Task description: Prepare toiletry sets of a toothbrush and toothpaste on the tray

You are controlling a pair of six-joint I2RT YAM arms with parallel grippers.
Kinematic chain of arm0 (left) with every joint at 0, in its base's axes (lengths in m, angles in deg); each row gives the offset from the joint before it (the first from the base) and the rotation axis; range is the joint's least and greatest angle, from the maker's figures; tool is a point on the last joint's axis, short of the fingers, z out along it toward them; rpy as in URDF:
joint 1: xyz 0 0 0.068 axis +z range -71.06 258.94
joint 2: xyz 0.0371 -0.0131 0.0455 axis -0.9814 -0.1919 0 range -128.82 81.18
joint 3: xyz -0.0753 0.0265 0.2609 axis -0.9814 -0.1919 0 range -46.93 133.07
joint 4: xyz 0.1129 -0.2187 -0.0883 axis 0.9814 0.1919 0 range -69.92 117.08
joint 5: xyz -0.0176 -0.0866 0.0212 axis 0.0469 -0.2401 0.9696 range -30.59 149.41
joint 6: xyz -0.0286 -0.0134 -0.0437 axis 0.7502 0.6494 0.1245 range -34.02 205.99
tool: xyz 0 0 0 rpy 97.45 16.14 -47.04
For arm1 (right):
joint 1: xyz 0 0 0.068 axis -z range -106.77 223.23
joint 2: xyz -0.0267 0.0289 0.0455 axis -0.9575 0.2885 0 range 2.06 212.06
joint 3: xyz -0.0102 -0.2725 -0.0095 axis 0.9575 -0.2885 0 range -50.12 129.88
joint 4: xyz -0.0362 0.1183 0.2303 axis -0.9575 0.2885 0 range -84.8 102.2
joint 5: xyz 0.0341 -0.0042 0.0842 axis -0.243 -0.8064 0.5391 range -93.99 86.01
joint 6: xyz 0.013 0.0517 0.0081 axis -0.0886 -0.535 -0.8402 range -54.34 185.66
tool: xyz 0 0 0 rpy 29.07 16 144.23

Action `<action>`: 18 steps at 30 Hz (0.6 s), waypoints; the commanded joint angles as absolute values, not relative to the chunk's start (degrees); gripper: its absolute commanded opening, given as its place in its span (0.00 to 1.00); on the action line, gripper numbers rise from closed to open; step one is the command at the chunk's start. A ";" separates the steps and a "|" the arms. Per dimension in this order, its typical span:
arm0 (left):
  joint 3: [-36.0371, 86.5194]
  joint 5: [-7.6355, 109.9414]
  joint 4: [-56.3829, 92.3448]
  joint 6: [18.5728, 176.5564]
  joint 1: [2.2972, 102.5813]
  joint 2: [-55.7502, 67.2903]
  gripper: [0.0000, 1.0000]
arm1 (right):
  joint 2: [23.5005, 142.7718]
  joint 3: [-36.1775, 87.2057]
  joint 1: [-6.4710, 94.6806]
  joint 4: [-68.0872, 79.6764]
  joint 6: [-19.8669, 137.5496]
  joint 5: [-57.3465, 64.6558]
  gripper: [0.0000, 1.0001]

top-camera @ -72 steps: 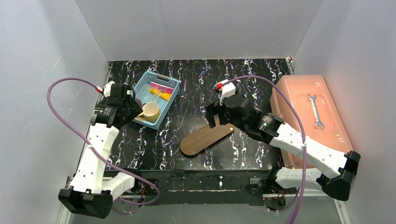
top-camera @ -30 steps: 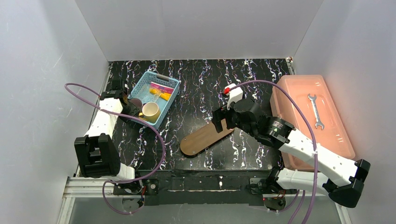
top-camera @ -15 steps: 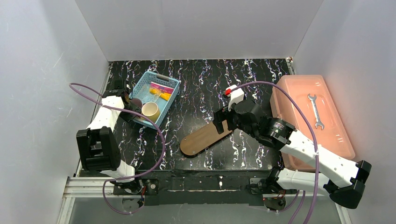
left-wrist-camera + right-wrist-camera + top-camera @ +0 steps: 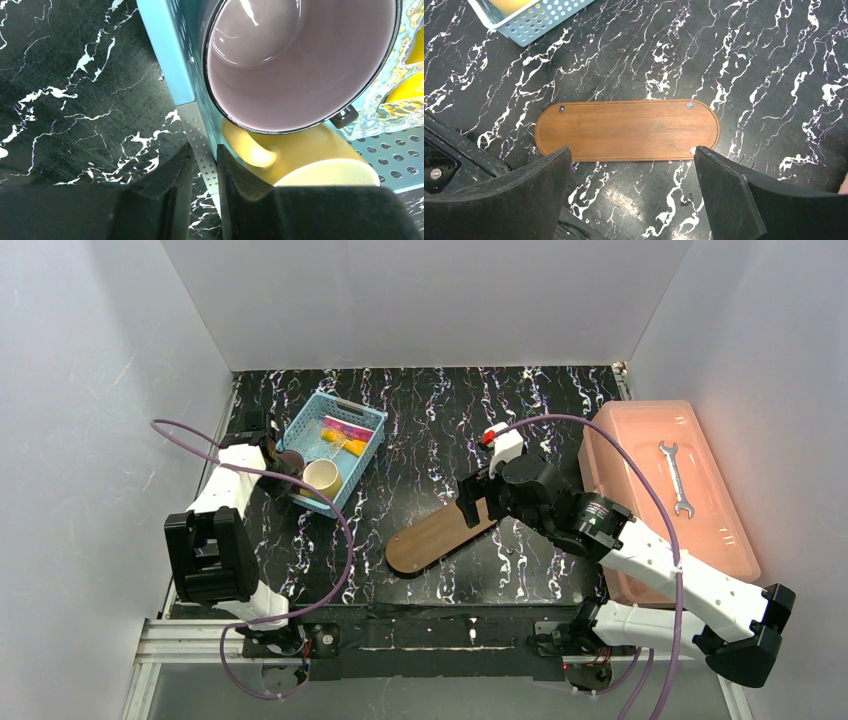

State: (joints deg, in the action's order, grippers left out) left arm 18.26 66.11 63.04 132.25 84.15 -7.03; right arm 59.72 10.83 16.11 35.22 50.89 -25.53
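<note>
Inside the blue basket [image 4: 303,420], at two o'clock from your left gripper [image 4: 202,155], lies the toothpaste [image 4: 343,430]; that gripper pinches narrow on the basket's rim, while the right gripper [image 4: 633,150] hangs wide over the tray [image 4: 624,120].

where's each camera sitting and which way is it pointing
Top: above and behind the bases, looking down on the table; left arm and right arm show.
Left wrist: low beside the basket, facing its cups; left gripper pinches the wall.
Right wrist: over the tray, facing down; open right gripper frames it.
Shared: both wrist views catch the basket.
</note>
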 commanded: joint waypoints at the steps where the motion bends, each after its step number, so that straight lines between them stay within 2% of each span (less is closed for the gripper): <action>1: 19.31 65.49 63.74 130.17 84.48 -7.69 0.07 | 58.83 10.28 16.01 34.03 50.80 -26.22 1.00; 3: 20.00 65.03 63.94 129.38 84.48 -8.38 0.00 | 58.81 10.30 16.01 34.06 50.80 -26.14 1.00; 18: 31.77 56.21 67.08 119.02 84.35 -17.29 0.00 | 58.04 11.05 16.01 35.09 52.05 -24.03 1.00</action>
